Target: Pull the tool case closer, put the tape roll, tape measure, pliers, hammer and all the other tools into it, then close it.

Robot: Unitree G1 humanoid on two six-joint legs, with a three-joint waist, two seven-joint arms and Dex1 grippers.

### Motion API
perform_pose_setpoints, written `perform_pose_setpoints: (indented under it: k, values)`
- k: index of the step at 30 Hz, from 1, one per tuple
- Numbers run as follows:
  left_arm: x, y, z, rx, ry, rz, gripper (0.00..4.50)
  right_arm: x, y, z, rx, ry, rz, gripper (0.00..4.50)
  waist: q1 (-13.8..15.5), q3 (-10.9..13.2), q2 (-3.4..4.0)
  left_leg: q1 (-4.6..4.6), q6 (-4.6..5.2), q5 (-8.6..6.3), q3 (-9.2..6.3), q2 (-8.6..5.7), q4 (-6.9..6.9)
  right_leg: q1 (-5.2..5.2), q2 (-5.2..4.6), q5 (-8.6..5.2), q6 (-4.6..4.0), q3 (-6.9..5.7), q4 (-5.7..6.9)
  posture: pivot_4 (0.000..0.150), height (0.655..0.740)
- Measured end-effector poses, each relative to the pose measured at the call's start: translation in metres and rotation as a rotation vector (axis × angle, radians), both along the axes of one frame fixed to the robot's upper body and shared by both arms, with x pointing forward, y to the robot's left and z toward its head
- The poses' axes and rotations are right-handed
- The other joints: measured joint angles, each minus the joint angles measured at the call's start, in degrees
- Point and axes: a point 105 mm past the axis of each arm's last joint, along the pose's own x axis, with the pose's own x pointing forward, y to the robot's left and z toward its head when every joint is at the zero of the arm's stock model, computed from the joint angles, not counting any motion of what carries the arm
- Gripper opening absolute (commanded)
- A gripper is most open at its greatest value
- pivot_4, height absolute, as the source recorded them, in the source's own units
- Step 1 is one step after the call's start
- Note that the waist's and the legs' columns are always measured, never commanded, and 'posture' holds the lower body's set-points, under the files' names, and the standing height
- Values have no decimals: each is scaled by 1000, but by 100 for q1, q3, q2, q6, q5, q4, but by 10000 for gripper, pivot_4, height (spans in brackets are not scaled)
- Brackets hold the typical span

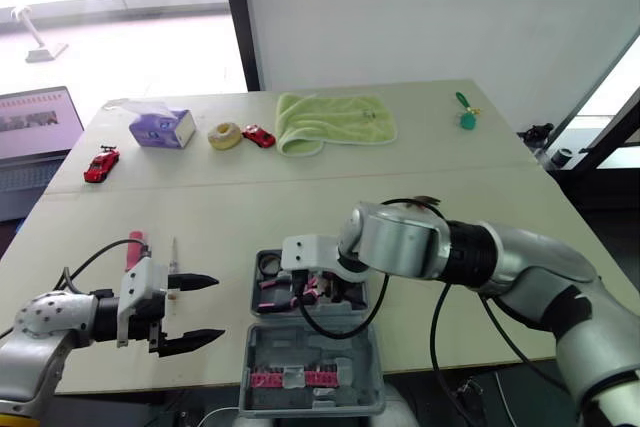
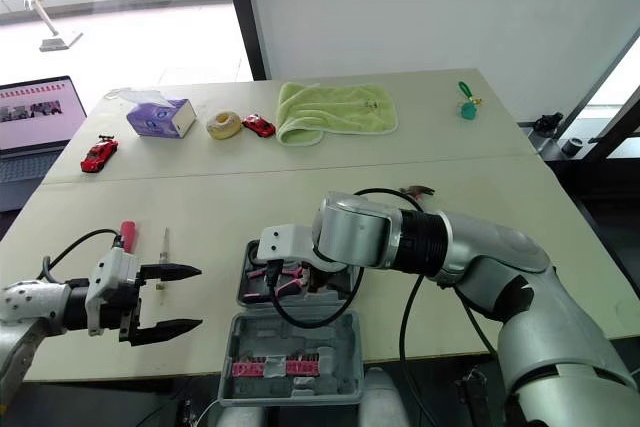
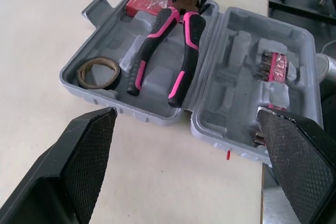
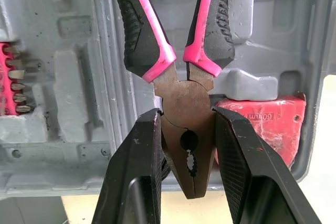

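- The tool case point(image 3: 220, 98) lies open on the table point(image 1: 450, 167) at its near edge. The lid is folded flat on the robot's side of the base half.
- The right gripper point(image 4: 186, 124) hangs over the case's base half with its two fingers clamped on the metal head of the pliers point(image 3: 168, 40).
- The pliers' pink-and-black handles spread apart and slant down into the base half. I cannot tell whether they rest fully in their moulded recess.
- The tape roll point(image 3: 97, 72), a dark ring, lies flat in a corner pocket of the case's base half.
- The red tape measure point(image 4: 262, 124) sits in the case's base half, just beside the pliers' head.
- A pink bit holder point(image 3: 275, 66) is seated in the case's lid.
- The left gripper point(image 1: 218, 307) hovers to the left of the case, fingers spread wide and holding nothing.
- A pink-handled tool point(image 1: 133, 247) and a slim pale tool point(image 1: 173, 252) lie on the table left of the case, beyond the left gripper.
- A green towel point(image 1: 335, 119), a tissue box point(image 1: 160, 129) and two red toy cars point(image 1: 101, 164) lie well beyond the case, at the table's far side.
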Motion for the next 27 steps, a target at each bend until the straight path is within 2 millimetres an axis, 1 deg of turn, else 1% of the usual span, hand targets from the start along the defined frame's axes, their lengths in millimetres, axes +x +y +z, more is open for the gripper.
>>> perform_pose_setpoints:
  k: [8, 14, 24, 26, 27]
  values:
    - [0, 1, 0, 1, -13, -4, 45000, 5, 0, -8, -25, -1, 8, 9384, -7, 0, 0, 0, 0, 0, 0, 0, 0, 0, 0, 0, 0, 0, 1, 1500, 7400]
    - [1, 1, 0, -7, -23, -4, 45000, 6, 8, -11, -18, 1, 13, 9384, -5, -1, 0, 0, 0, 0, -1, 0, 0, 0, 1, 0, 0, 0, 2, 1500, 7400]
    - [1, 3, -2, -13, -21, -2, 45000, 7, 9, -13, -15, 6, 11, 9384, -10, -1, 0, 1, 0, 0, -2, 0, 0, -1, 2, 0, 0, 0, 3, 1500, 7400]
    - [1, 3, -2, -12, -29, -7, 45000, 7, 9, -13, -14, 6, 11, 20033, -10, -1, 0, 1, 0, 0, -2, 0, 0, 0, 2, 0, 0, 0, 3, 1500, 7400]
    - [1, 3, -2, -12, -30, -7, 45000, 7, 9, -14, -12, 6, 12, 23123, -9, -1, 0, 1, 0, 0, -2, 0, 0, -1, 2, 0, 0, 0, 3, 1500, 7400]
